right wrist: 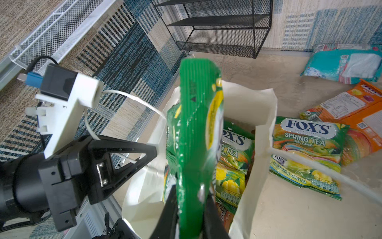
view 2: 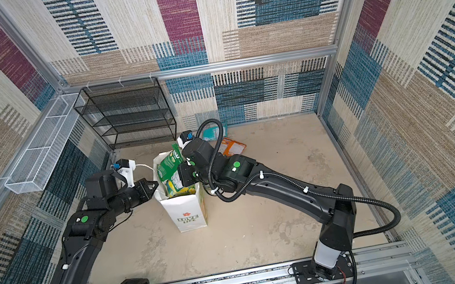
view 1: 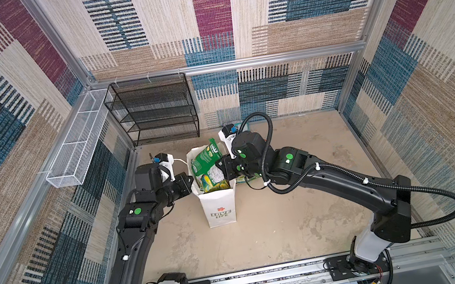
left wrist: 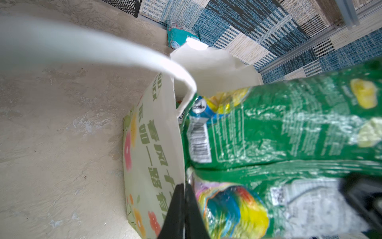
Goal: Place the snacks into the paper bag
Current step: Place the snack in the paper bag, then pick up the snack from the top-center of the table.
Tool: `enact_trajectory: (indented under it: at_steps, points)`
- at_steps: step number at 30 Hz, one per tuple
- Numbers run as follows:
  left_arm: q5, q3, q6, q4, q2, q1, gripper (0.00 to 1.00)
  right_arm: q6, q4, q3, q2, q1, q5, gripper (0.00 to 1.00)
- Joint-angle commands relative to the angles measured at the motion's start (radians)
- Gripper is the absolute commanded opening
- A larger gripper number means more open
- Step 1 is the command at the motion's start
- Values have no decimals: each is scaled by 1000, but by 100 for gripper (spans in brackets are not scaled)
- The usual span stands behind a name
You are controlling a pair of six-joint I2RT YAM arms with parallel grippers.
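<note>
The left gripper (view 1: pixel 190 182) is pinched tight on the left rim of the paper bag (view 1: pixel 219 203), whose mouth stands open, and 1 white cord handle (left wrist: pixel 103 51) arches out past that gripper. The right gripper (right wrist: pixel 191 207) clamps 1 end of a green candy packet (right wrist: pixel 194 124), held on edge over the mouth, its far end poking above the back rim, with other FOX'S packets (right wrist: pixel 233 157) crowding the right half inside. Just right of the bag, 1 Spring Tea packet (right wrist: pixel 306 149) lies on the floor touching orange packets (right wrist: pixel 355 115), and a teal packet (right wrist: pixel 343 64) lies behind the bag by the wall.
</note>
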Motion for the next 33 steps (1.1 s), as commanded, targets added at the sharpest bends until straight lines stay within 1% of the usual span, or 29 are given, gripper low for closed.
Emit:
enact_trajectory:
  at_steps: [1, 4, 6, 10, 14, 15, 16, 19, 21, 24, 25, 28, 33]
  points:
    - [12, -1, 6, 71, 0, 1, 0, -7, 40, 11, 4, 3, 27, 9]
    - [11, -1, 6, 70, -1, 1, 0, -27, 55, 21, -2, 4, 22, 21]
    - [8, -1, 7, 69, 0, 1, 0, -46, 55, 40, -1, 3, 23, 30]
    - [-6, -1, 12, 69, -9, 1, 0, -81, 61, 85, -1, 3, -18, 45]
    - [-10, -1, 11, 68, -5, 1, 0, -118, 44, 170, -2, 2, -78, 51]
    - [-11, 0, 10, 65, -3, 1, 0, -130, 36, 192, -10, 2, -86, 54]
    - [-13, 1, 11, 64, -3, 1, 0, -143, 30, 207, -22, 4, -83, 57]
    - [-21, 1, 5, 62, -2, 1, 0, -172, 17, 208, -84, 1, -22, 68]
    - [-24, 2, 2, 58, -1, 2, 0, -186, 14, 171, -139, 1, 30, 77]
    - [-29, 2, -3, 55, 0, 3, 0, -186, 13, 86, -221, -14, 91, 84]
    - [-32, 3, -3, 53, 0, 3, 0, -179, 19, 51, -250, -30, 95, 85]
    - [-41, 2, -4, 50, 2, 3, 0, -149, 59, -82, -344, -122, 29, 87]
    - [-51, 5, 7, 44, 0, 3, 0, -97, 150, -330, -455, -327, -103, 89]
